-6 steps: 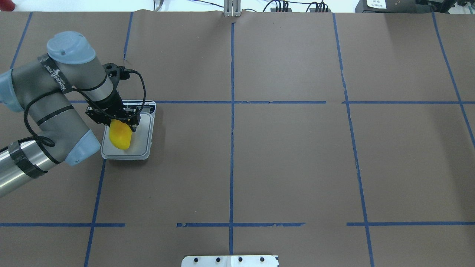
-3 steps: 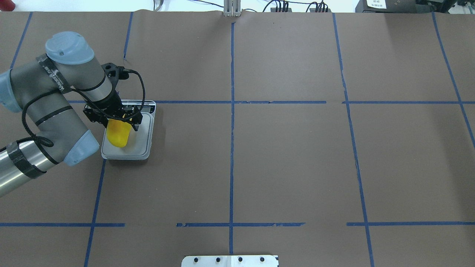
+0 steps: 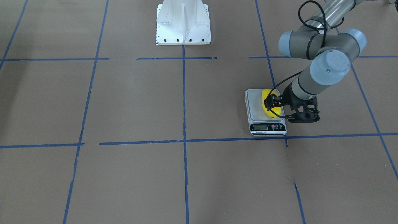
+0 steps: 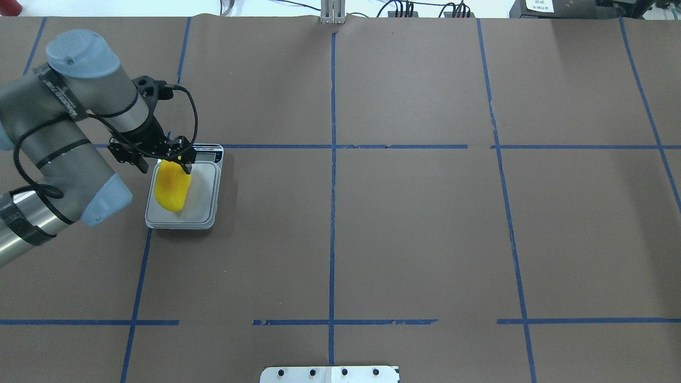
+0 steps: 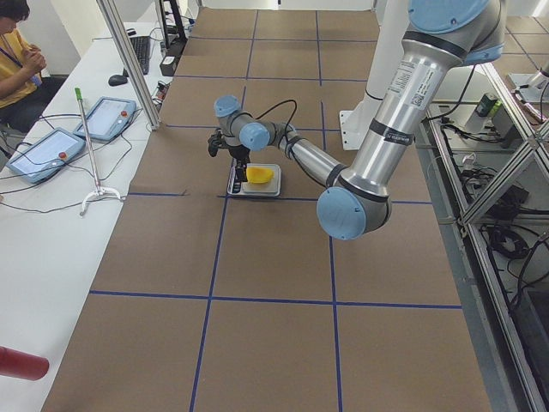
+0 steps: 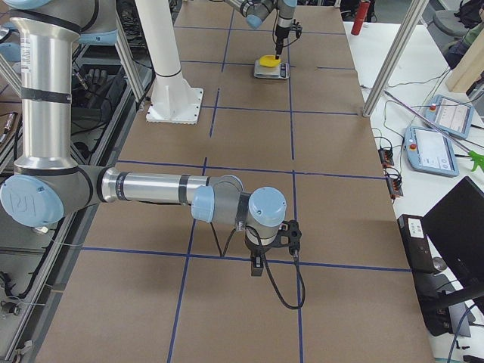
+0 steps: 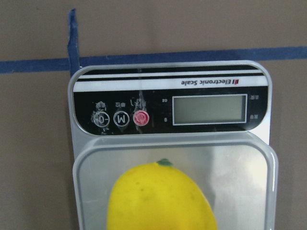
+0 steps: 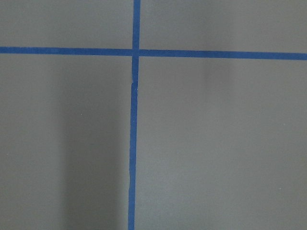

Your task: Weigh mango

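The mango (image 4: 172,187) is bright yellow with an orange blush and lies on the white platform of the electronic scale (image 4: 204,192), toward its left side. My left gripper (image 4: 164,166) hovers over the mango's far end, near the scale's display, with its jaws open wider than the fruit. The left wrist view shows the mango (image 7: 158,199) resting free on the platform (image 7: 240,177), below the blank display (image 7: 208,109); no fingers show there. My right gripper (image 6: 257,265) hangs high over bare table far from the scale. I cannot tell whether it is open or shut.
Brown paper with blue tape lines (image 4: 332,159) covers the table. The white robot base (image 3: 183,21) stands at the table's near middle. The right wrist view shows only paper and a tape cross (image 8: 135,51). An operator (image 5: 17,51) sits beyond the far edge.
My left gripper has let go of the mango, risen and drawn back toward the scale's display. The mango now lies free on the platform, slightly further left than before.
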Motion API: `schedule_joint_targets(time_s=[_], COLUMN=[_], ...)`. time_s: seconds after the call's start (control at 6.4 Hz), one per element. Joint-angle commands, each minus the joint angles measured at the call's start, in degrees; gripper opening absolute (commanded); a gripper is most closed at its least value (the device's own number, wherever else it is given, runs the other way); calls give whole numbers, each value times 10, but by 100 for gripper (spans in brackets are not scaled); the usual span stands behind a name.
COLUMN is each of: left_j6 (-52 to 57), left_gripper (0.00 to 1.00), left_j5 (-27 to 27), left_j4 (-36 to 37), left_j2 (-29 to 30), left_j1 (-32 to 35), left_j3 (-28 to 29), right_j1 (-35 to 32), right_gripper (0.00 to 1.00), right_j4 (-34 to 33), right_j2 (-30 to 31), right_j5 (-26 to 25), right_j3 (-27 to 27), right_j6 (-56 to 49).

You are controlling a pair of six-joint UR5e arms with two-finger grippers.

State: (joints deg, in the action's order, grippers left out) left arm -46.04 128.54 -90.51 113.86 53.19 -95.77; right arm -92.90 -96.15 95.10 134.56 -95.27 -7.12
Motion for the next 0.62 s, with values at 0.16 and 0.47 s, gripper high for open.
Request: schedule_joint_targets(time_s=[0.16,0.47], left_j6=[163,363], left_gripper=[100,100], left_j5=[0,21], left_j4=[21,33], left_j2=[-110,-222], left_j1=[152,273], left_j3=[-76,-74], right_j1=[0,0], right_gripper=[100,100], right_j4=[0,0], right_j2=[0,0], right_j5=[0,0], right_j3=[0,0], right_j6=[0,0])
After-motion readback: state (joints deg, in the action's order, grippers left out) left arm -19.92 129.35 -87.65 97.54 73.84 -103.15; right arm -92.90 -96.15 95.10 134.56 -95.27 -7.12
